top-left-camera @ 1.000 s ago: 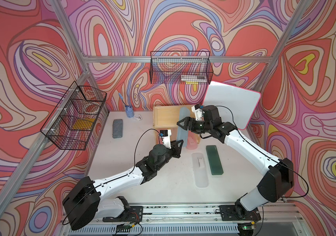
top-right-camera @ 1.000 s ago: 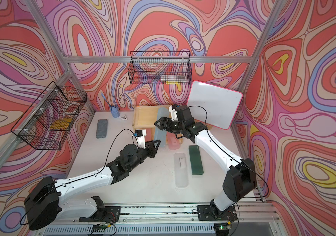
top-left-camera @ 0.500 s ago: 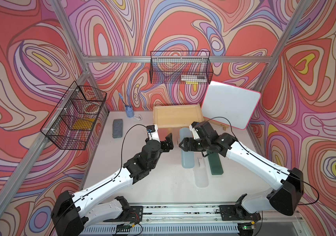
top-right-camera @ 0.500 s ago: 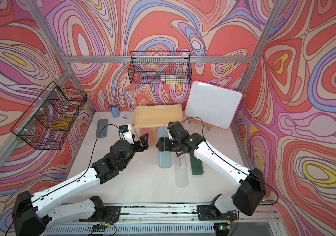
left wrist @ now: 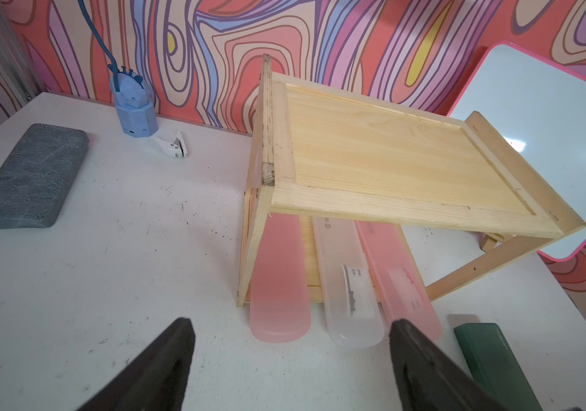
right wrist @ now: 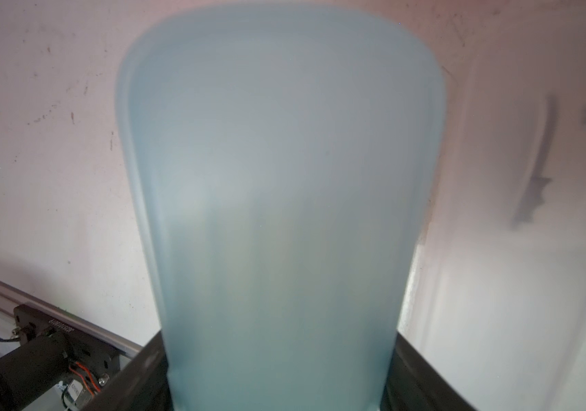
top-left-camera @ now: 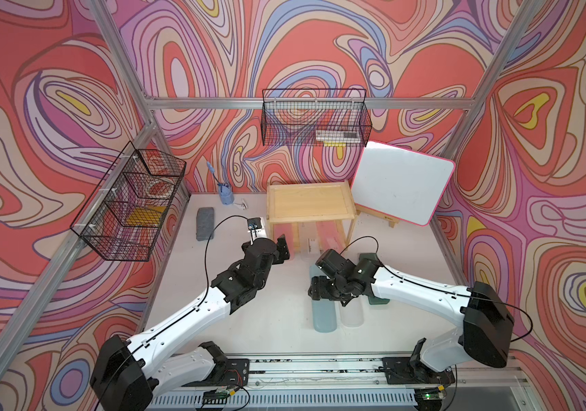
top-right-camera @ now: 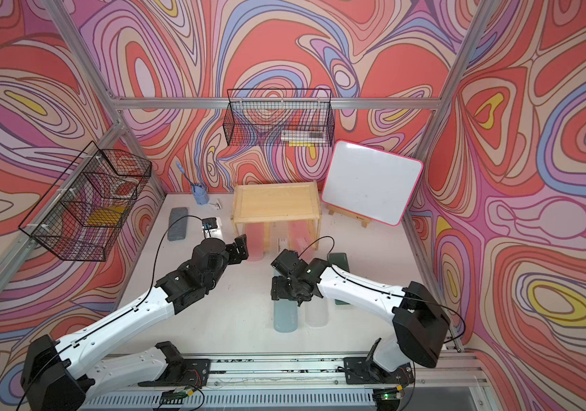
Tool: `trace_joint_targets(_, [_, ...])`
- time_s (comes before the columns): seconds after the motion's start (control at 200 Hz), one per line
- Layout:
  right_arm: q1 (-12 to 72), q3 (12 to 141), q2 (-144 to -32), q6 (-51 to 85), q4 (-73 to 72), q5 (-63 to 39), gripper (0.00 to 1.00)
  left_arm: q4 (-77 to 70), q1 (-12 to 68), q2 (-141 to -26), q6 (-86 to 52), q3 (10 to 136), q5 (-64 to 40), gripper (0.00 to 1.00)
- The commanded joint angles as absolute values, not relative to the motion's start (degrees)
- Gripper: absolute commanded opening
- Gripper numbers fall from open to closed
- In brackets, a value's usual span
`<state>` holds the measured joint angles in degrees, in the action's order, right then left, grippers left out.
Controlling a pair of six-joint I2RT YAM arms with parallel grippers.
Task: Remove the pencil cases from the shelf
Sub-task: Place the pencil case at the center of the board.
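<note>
The wooden shelf (top-left-camera: 308, 204) (left wrist: 391, 160) stands at the back of the table with a bare top. Two pink pencil cases (left wrist: 279, 284) (left wrist: 401, 277) and a frosted clear one (left wrist: 350, 284) poke out of its lower tier. My left gripper (top-left-camera: 282, 249) (left wrist: 291, 331) hovers open just in front of them, holding nothing. My right gripper (top-left-camera: 323, 290) (right wrist: 279, 341) is shut on the teal pencil case (top-left-camera: 324, 315) (top-right-camera: 285, 316) (right wrist: 277, 178), low over the front of the table. Beside it lie a clear case (top-left-camera: 352, 315) and a dark green case (top-left-camera: 368, 257) (left wrist: 490, 352).
A grey felt block (top-left-camera: 205, 224) and a blue pen holder (top-left-camera: 226, 194) sit at the back left, with a small white hole punch (left wrist: 172, 144) near them. A whiteboard easel (top-left-camera: 401, 185) leans right of the shelf. Black wire baskets (top-left-camera: 314, 119) (top-left-camera: 131, 206) hang on the walls.
My right arm has brought the teal case from up by the shelf down to the front, next to the clear case. My left gripper has opened wide and shifted slightly left of the shelf front.
</note>
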<state>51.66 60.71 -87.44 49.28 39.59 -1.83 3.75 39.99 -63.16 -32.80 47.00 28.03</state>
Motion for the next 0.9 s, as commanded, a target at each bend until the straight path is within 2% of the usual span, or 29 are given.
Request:
trace_joint_targets(0.0, [52.05, 59.55, -89.80, 51.72, 37.54, -0.61, 0.64, 5.41, 39.25, -63.14, -33.15, 47.68, 27.52, 0.88])
trace_joint_targets(0.376, [52.12, 58.09, -95.72, 52.47, 34.90, -0.91, 0.68, 5.47, 38.41, -64.31, -33.80, 47.46, 26.23, 0.88])
trace_joint_targets(0.591, [52.09, 61.23, -98.90, 51.27, 36.73, 1.38, 0.79, 5.89, 38.28, -64.73, -34.29, 47.72, 25.92, 0.88])
trace_joint_targets(0.771, [52.10, 64.64, -100.12, 49.80, 39.81, 4.18, 0.98, 6.38, 38.09, -64.50, -34.24, 47.81, 26.02, 0.89])
trace_joint_targets(0.891, [52.06, 67.18, -97.68, 48.43, 43.10, 6.99, 0.98, 7.24, 37.97, -64.25, -34.20, 48.14, 26.02, 0.89])
